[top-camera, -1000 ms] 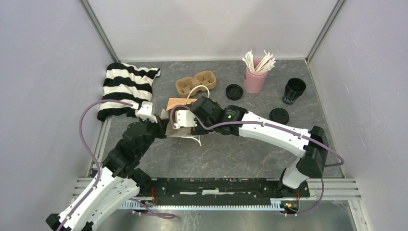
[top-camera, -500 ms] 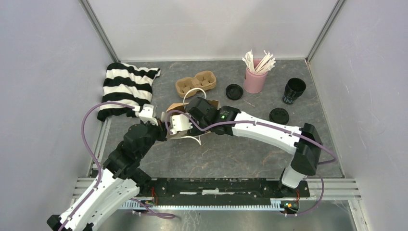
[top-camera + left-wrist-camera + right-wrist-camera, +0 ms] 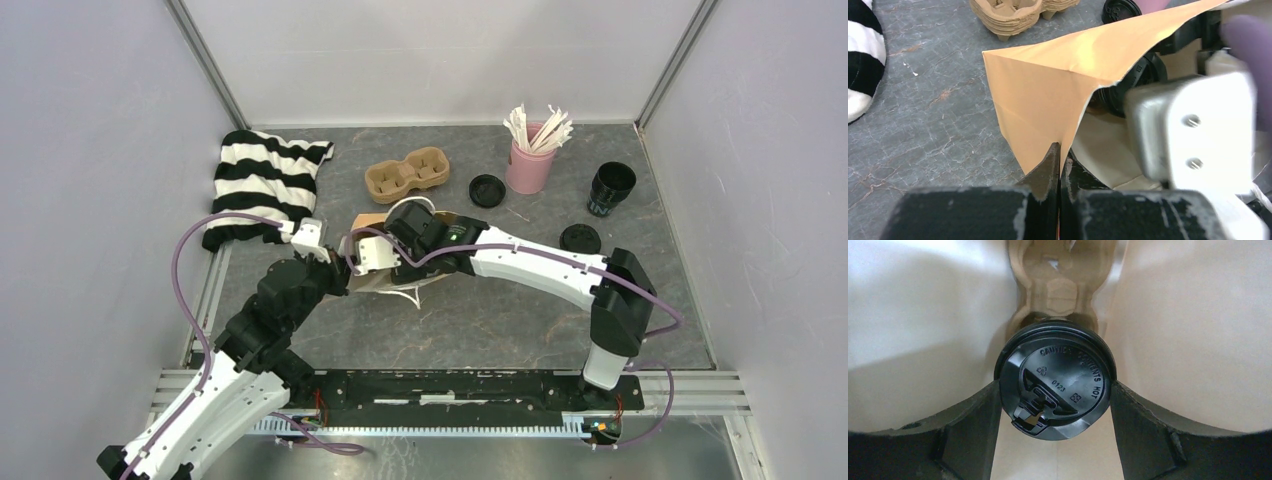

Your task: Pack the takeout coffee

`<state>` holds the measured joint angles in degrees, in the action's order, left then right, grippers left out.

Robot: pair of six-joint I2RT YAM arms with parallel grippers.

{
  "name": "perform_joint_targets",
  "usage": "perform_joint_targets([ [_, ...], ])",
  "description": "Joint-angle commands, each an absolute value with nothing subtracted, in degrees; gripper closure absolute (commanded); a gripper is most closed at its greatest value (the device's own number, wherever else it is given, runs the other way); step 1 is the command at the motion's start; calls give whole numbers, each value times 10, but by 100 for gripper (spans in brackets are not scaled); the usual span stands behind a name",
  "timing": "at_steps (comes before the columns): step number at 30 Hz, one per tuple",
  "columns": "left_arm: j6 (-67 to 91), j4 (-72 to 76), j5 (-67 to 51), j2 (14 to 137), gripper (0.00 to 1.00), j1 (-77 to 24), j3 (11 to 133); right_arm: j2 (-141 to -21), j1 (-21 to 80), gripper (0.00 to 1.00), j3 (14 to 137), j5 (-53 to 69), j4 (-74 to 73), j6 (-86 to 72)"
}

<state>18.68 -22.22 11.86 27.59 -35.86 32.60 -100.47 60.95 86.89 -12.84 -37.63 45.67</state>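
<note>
I am pinching the folded edge of the brown paper bag (image 3: 1048,85) with my left gripper (image 3: 1059,152). Its fingers are pressed fully together on the paper at the bottom centre of the left wrist view, and the bag's mouth is gaping to the right.

My right gripper (image 3: 1055,392) is reaching into that mouth and holding the lidded cup (image 3: 1055,372). Its fingers (image 3: 973,415) are standing wide apart, one against each side of the black lid. The cup is sitting in the middle of the right wrist view with pale bag walls on both sides. A pulp tray (image 3: 1060,285) is showing just past it at the top of the frame.

In the top view, the open cup (image 3: 611,188) is standing without a lid at the right, well apart from the bag. One loose lid (image 3: 580,239) is lying just below it, and another lid (image 3: 487,190) is lying left of the pink cup (image 3: 530,165) of white sticks.
</note>
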Motion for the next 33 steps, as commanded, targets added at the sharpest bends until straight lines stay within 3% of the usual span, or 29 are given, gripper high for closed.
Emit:
perform_joint_targets([
  [1, 197, -191, 101, 272, 98, -369, 326, -1023, 587, 66, 851, -120, -303, 437],
  [11, 194, -193, 108, 285, 98, -379, 328, -1005, 585, 65, 924, -119, -366, 407],
  [18, 191, -192, 110, 297, 98, -381, 328, -1007, 585, 67, 956, -38, -423, 372],
  [28, 190, -187, 99, 299, 98, -381, 326, -1026, 588, 67, 871, -1, -313, 362],
  [33, 190, -189, 102, 298, 98, -381, 327, -1059, 587, 68, 824, -71, -210, 387],
])
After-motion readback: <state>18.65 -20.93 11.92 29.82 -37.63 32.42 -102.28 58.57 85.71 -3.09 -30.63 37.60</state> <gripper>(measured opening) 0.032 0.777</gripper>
